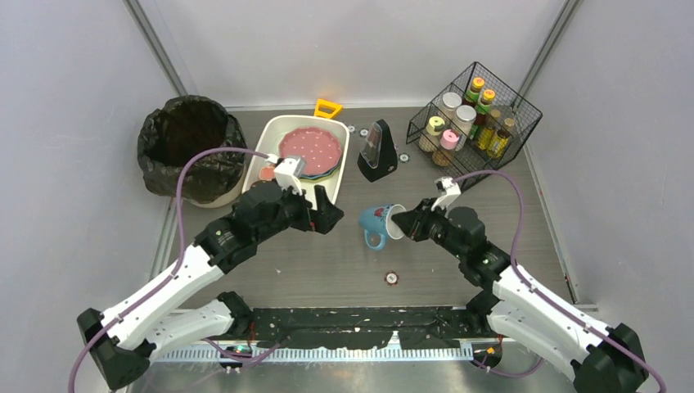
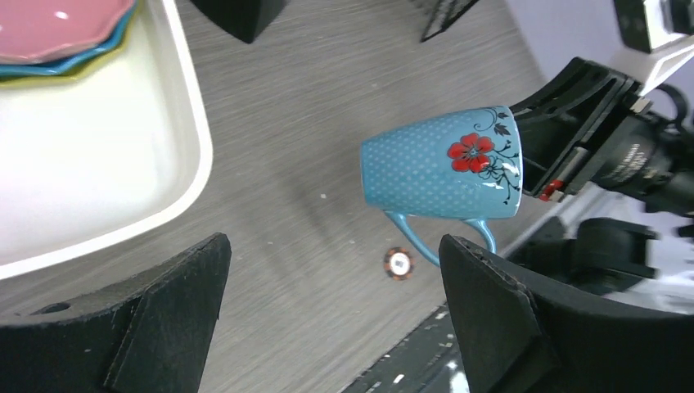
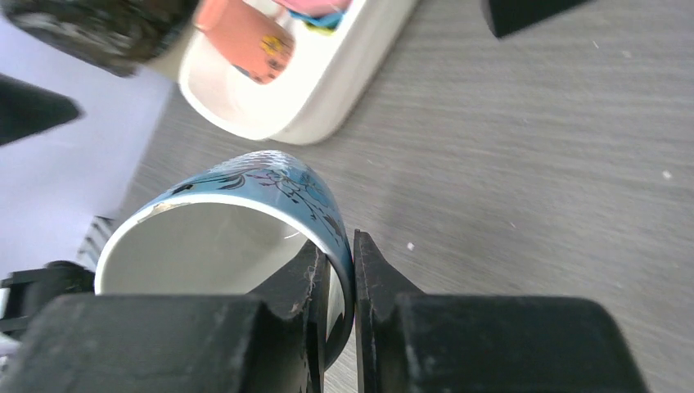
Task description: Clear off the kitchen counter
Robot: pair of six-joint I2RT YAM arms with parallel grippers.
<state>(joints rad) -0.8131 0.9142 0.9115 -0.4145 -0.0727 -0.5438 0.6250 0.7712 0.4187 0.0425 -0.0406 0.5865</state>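
The kitchen counter (image 1: 327,270) is being occupied across its far half by several items, and one blue mug (image 1: 376,223) is being handled near its middle. The mug, decorated with a red flower and black scrollwork, is being held on its side, with its mouth turned toward the right arm and its handle pointing toward the near edge.

The mug is being gripped by the right gripper (image 1: 401,219) at the rim. In the right wrist view one finger is being pressed against the inside of the wall and the other against the outside, with the jaws clamped on it. The mug is being held clear of the counter.

The left gripper (image 1: 327,217) is being presented fully released, jaws spread wide, just beside the mug and apart from it. Nothing is being held between its fingers.

A white tub (image 1: 342,164) is being used at the far left, beside the left gripper. A stack of plates (image 1: 309,147), the top one pink, is being carried in it. A bin lined with a black bag (image 1: 184,143) is being stationed left of the tub. A black wedge-shaped object (image 1: 376,151) is being stood at the far middle and a wire basket (image 1: 475,119) of jars at the far right. A small round fitting (image 1: 392,278) is being shown on the counter, nearer than the mug.
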